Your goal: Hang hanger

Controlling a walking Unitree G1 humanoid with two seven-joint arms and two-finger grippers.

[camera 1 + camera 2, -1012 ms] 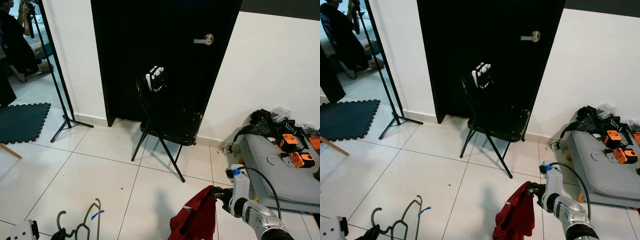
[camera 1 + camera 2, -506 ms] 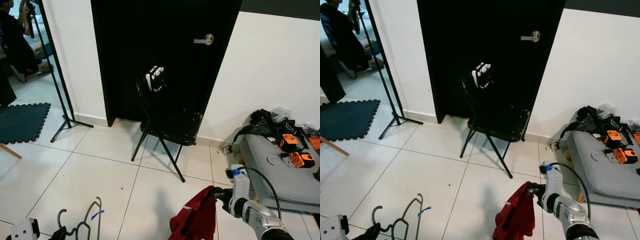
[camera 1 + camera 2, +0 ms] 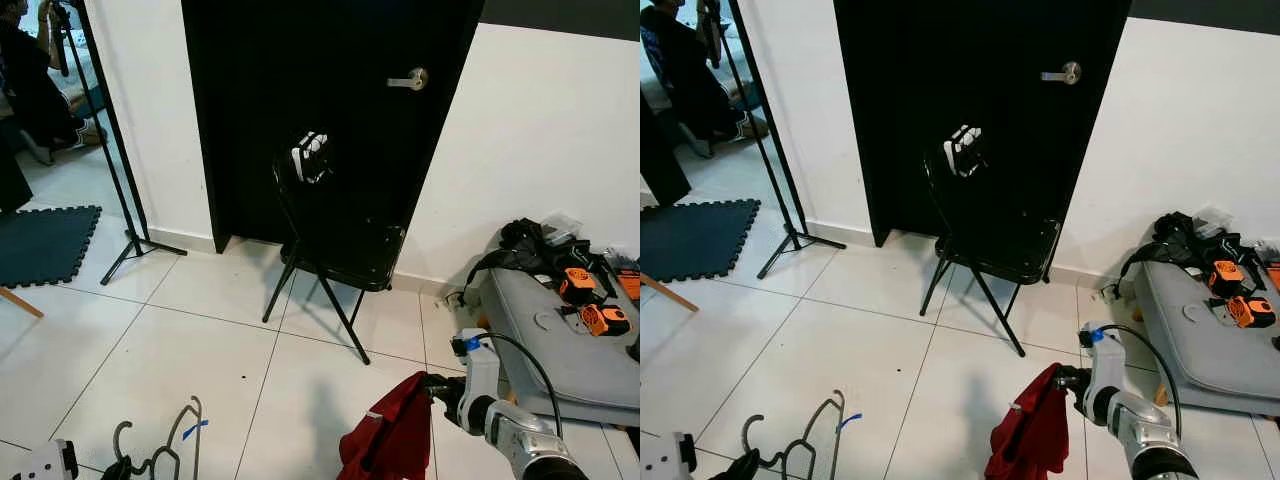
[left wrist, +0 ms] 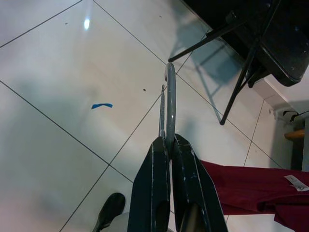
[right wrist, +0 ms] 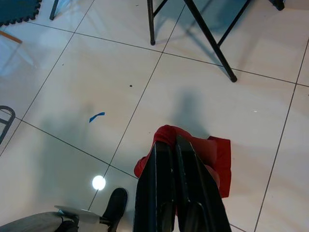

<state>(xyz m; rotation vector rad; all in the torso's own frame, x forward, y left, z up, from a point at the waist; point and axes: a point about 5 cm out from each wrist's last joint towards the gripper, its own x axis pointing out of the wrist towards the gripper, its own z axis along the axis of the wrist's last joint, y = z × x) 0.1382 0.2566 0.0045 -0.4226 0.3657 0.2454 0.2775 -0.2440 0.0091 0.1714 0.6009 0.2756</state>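
Note:
A grey wire hanger (image 3: 160, 455) hangs low over the white tiled floor at the bottom left. My left gripper (image 3: 118, 468) is shut on it. In the left wrist view the black fingers (image 4: 154, 188) clamp the hanger's thin grey edge (image 4: 169, 96). At the bottom right my right gripper (image 3: 432, 385) is shut on a red garment (image 3: 390, 440) that droops toward the floor. In the right wrist view the red cloth (image 5: 215, 159) bunches around the closed fingers (image 5: 159, 193).
A black folding chair (image 3: 340, 250) stands ahead before a black door with a silver handle (image 3: 410, 78). A black stand (image 3: 120, 200) and a dark foam mat (image 3: 45, 240) are at the left, with a person (image 3: 30, 90) beyond. A grey cushion (image 3: 570, 340) with orange tools lies at the right.

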